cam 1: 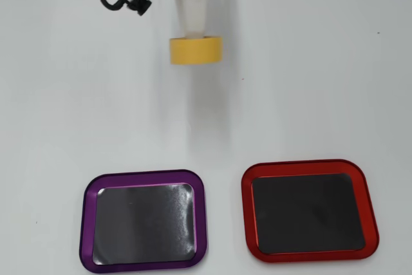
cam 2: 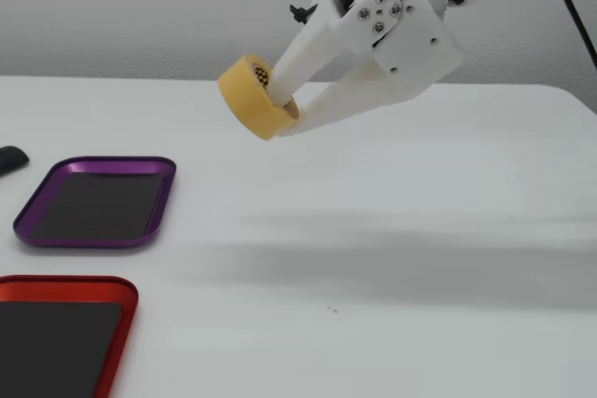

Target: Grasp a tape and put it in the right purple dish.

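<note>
Nothing legible is showing in either view. Dark printed marks are sitting on the pale core of the tape [cam 2: 262, 73] in the fixed view, but they are too small to read.

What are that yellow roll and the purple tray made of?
The yellow roll, held in the hand, looks like matte paper masking tape on a pale cardboard core. The purple tray seems anodized metal: its rim glints, while the dark inside looks like a smooth insert.
</note>
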You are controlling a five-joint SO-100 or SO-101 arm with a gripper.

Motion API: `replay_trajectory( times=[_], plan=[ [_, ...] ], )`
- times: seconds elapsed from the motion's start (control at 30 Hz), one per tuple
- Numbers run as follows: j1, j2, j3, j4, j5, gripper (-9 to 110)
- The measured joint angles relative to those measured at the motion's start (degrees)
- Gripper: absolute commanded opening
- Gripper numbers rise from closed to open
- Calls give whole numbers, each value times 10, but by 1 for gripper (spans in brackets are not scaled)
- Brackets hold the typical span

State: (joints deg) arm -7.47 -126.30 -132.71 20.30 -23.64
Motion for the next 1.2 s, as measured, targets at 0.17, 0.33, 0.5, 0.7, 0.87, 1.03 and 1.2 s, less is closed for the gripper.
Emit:
replay_trajectory(
  times=[0.17,0.33,0.5,0.7,0.87,1.03,1.2],
  plan=[
    [-40,0,-47,-166,-5,-1],
    [-65,76,-25,-185,60,0],
    [-116,237,95,-168,113,0],
    [-112,412,276,-62,122,0],
    [-114,473,392,2,122,0],
    [-83,503,468,30,129,0],
    [-84,516,485,67,129,0]
  ],
)
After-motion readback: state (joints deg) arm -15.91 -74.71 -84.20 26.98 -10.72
